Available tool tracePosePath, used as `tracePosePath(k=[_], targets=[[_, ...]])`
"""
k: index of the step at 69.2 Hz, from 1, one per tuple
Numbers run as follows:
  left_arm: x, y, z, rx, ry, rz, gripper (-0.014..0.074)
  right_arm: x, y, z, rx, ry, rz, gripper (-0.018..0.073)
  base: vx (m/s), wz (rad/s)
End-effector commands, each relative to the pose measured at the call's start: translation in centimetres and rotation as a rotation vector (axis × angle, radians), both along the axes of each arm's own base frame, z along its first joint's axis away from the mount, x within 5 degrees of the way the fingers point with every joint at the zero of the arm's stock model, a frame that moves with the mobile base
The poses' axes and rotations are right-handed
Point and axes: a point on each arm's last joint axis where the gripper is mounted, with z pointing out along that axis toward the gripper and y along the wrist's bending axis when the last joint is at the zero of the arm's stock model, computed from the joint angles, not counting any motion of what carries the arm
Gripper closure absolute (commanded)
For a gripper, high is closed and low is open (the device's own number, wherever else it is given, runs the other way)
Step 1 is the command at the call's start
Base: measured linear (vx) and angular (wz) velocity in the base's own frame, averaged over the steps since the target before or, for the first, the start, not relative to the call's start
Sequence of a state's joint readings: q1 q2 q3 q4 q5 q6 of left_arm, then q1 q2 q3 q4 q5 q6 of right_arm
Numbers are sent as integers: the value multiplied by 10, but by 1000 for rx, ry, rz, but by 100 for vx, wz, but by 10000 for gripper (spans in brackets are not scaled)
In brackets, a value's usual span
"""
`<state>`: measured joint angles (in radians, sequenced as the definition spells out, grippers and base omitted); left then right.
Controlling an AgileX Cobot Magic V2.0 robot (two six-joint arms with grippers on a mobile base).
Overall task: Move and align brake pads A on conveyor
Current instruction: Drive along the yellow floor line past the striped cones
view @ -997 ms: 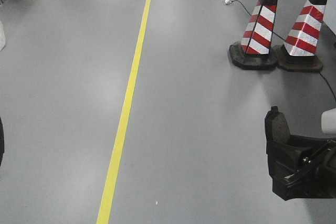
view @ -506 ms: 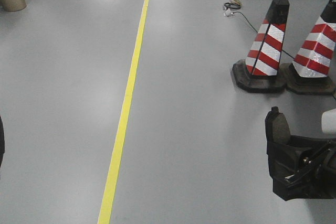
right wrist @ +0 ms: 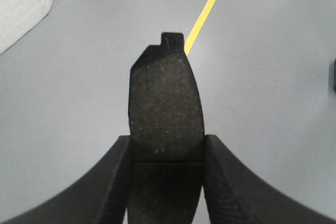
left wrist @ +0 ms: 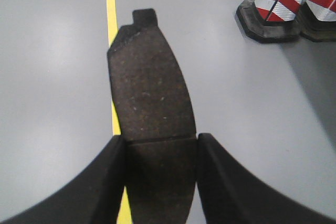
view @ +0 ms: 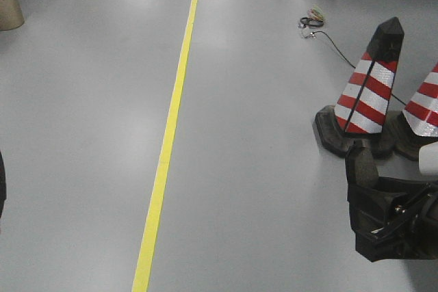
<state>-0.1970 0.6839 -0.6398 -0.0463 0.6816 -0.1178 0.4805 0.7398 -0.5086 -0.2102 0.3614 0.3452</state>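
Right now I see both grippers clenched on pads — left fingers [left wrist: 157,177] pinch one brake pad [left wrist: 149,87], right fingers [right wrist: 165,177] another [right wrist: 165,103].

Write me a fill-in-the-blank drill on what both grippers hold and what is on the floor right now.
1. The left gripper holds a brake ____ between its fingers.
2. The right gripper is ____ on a pad too.
3. The line painted on the floor is ____.
4. The cones carry red and ____ stripes.

Missing words: pad; shut; yellow; white
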Motion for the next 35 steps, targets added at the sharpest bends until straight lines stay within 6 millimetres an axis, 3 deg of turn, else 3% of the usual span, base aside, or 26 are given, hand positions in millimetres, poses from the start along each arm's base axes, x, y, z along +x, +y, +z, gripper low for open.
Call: tracePosePath(k=[1,35], targets=[[4,-1,16,-26,-111,0,458,4,3,19,34,-116,22,569,58,-1],[4,-1,16,-26,-111,0,458,4,3,19,35,-116,22,569,56,-6]])
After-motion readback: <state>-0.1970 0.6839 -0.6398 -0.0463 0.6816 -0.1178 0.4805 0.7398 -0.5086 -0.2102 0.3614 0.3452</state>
